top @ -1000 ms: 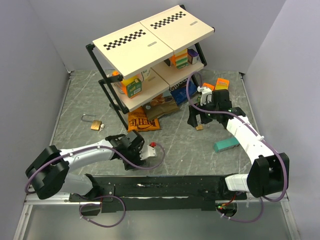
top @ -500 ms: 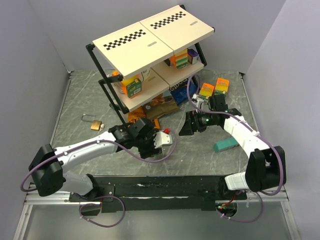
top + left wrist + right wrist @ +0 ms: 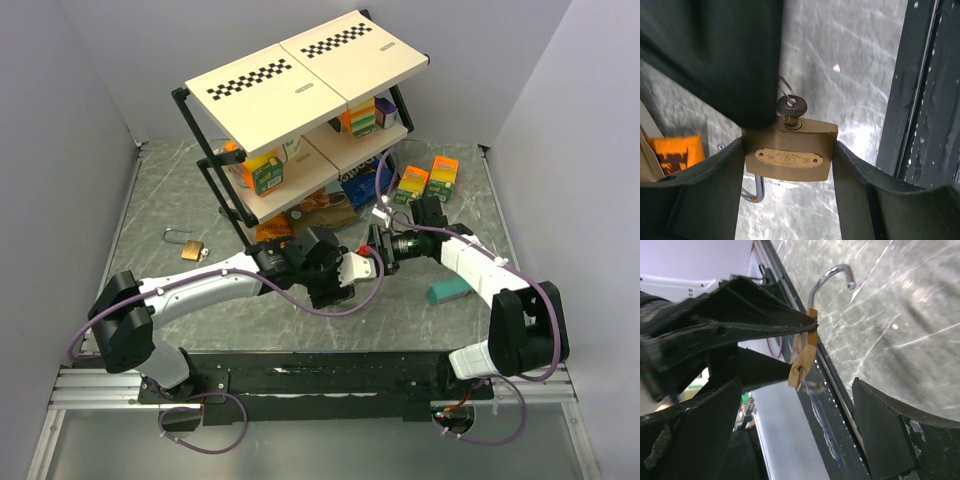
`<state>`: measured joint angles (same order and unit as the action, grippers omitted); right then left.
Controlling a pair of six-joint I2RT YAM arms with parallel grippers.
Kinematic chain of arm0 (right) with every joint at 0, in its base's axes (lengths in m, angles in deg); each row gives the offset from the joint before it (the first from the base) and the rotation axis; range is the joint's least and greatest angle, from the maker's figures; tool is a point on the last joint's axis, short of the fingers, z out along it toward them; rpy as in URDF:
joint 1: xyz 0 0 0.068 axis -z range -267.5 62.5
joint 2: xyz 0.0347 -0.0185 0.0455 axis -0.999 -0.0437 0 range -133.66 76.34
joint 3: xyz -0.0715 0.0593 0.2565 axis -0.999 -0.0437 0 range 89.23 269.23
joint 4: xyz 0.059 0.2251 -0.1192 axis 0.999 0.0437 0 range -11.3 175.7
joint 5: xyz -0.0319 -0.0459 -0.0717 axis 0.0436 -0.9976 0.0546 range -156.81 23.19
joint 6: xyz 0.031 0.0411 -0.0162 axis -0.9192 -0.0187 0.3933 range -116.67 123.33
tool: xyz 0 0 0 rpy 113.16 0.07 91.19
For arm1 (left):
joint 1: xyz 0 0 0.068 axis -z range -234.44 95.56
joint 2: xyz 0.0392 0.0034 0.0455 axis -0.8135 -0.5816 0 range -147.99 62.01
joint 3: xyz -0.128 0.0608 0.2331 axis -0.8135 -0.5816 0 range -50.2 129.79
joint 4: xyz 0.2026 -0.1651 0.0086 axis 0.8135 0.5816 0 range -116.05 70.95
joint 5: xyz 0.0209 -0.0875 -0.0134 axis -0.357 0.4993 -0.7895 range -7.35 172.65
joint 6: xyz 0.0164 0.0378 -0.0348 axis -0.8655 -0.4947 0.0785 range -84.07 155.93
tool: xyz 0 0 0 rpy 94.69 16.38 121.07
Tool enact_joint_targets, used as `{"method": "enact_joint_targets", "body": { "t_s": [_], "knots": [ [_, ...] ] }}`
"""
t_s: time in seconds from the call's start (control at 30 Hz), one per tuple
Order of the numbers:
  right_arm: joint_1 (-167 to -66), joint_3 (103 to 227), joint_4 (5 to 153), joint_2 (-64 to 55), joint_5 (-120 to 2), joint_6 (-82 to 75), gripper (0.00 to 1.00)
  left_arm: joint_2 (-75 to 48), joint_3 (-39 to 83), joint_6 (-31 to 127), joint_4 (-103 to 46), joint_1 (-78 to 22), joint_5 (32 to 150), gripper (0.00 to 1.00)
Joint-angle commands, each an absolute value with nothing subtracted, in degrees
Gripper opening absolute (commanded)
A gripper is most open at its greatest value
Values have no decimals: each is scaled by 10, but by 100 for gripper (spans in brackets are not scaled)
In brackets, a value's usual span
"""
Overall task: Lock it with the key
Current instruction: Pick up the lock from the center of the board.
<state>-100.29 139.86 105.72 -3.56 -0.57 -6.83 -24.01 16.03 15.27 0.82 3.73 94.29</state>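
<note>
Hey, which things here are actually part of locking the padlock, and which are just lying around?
In the job: brass padlock, held in the left gripper; key in its keyhole; open right gripper at the key.

Lying about: second padlock at far left; shelf rack; snack bags; teal block; two small cartons.

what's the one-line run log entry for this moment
left gripper: shut on brass padlock | key: in padlock | shackle: open | right gripper: open, near key

Key [image 3: 794, 106] blade hidden inside padlock [image 3: 789, 156]
</note>
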Motion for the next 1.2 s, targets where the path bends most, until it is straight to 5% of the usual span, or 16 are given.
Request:
{"method": "enact_joint_targets", "body": {
  "t_s": [0.0,0.33,0.8,0.9,1.0,1.03,1.17],
  "knots": [
    [-1025,1389,1035,-55,19,-81,99,-248,219,160,-52,48,945,1],
    [-1060,1388,1014,-74,26,-99,88,-276,251,161,-55,55,935,1],
    [-1061,1376,972,-81,55,-130,51,-295,271,168,-51,65,922,1],
    [-1061,1371,977,-74,58,-122,32,-297,274,165,-46,65,916,1],
    [-1060,1377,1002,-68,61,-104,11,-302,284,170,-14,65,911,20],
    [-1056,1384,1011,-66,61,-89,0,-300,284,174,-7,64,907,43],
    [-1036,1405,1071,-59,71,-49,0,-244,248,183,2,56,928,91]
  ]
}}
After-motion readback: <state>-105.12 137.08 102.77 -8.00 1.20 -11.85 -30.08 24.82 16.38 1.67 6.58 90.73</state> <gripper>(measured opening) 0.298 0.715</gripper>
